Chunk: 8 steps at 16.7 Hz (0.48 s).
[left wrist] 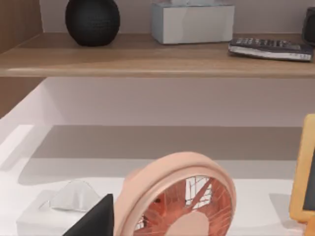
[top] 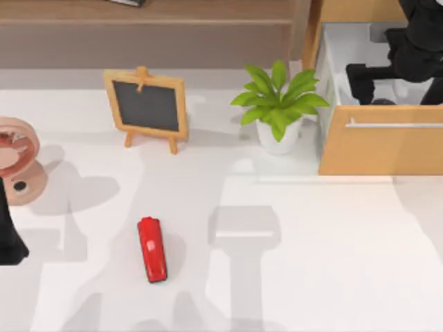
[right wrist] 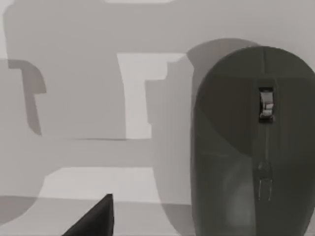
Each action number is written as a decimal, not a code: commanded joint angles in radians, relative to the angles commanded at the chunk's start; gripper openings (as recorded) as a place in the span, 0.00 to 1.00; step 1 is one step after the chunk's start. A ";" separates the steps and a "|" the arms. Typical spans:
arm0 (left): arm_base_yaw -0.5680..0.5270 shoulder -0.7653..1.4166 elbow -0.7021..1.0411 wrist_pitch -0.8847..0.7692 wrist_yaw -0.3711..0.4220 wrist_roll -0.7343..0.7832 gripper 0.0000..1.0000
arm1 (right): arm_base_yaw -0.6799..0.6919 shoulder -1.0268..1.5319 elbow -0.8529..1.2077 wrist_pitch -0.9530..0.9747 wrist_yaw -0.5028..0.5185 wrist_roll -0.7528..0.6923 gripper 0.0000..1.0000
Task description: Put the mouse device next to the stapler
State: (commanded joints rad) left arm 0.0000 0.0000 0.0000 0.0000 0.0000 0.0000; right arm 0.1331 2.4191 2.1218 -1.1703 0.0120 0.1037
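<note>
Open drawer at worktop's back right corner, right gripper reaching inside, spread unclear. Grey domed mouse probably lying there. Red stapler near front edge.

1. Small chalkboard easel, wooden frame, dark board, standing upright toward the back of the white table
2. Potted plant, green leaves in a white pot, right of the easel, just beside the drawer
3. Open wooden drawer at back right, white inside, pale bar handle on its front
4. Pink round fan at the table's left edge
5. White tissue box near the fan in the left wrist view
6. Wooden shelf behind, holding a black round vase, a grey box and a calculator-like device
</note>
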 joint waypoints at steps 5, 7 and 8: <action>0.000 0.000 0.000 0.000 0.000 0.000 1.00 | 0.000 0.003 -0.025 0.028 0.001 0.001 1.00; 0.000 0.000 0.000 0.000 0.000 0.000 1.00 | 0.000 0.006 -0.032 0.040 0.002 0.001 1.00; 0.000 0.000 0.000 0.000 0.000 0.000 1.00 | 0.000 0.008 -0.035 0.046 0.002 0.000 1.00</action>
State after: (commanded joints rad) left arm 0.0000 0.0000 0.0000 0.0000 0.0000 0.0000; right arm 0.1330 2.4276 2.0866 -1.1245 0.0141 0.1042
